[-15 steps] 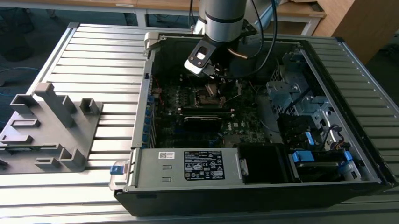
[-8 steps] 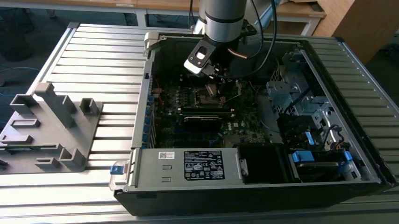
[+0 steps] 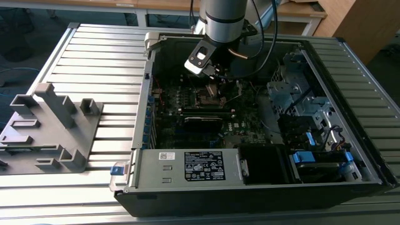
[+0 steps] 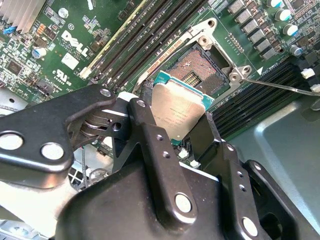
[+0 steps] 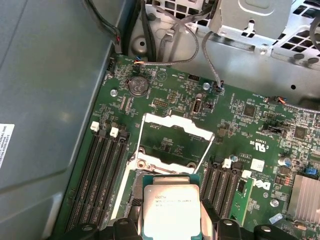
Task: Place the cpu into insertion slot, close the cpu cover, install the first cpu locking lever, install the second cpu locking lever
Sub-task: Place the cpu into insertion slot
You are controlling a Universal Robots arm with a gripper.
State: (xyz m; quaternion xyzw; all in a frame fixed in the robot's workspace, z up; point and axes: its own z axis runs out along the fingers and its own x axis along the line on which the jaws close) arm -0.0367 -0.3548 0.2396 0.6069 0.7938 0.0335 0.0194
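Between jaws, silvery green-rimmed cpu [image 4: 179, 112]

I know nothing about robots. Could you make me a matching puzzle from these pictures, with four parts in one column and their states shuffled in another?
Parts:
1. cpu
2. insertion slot
3. cpu cover
4. memory slots

States:
A. swung open, standing up
B. gripped in the claw
C. long dark parallel rows
D. uncovered, with no chip in it

Pairs: 1-B, 2-D, 3-A, 4-C
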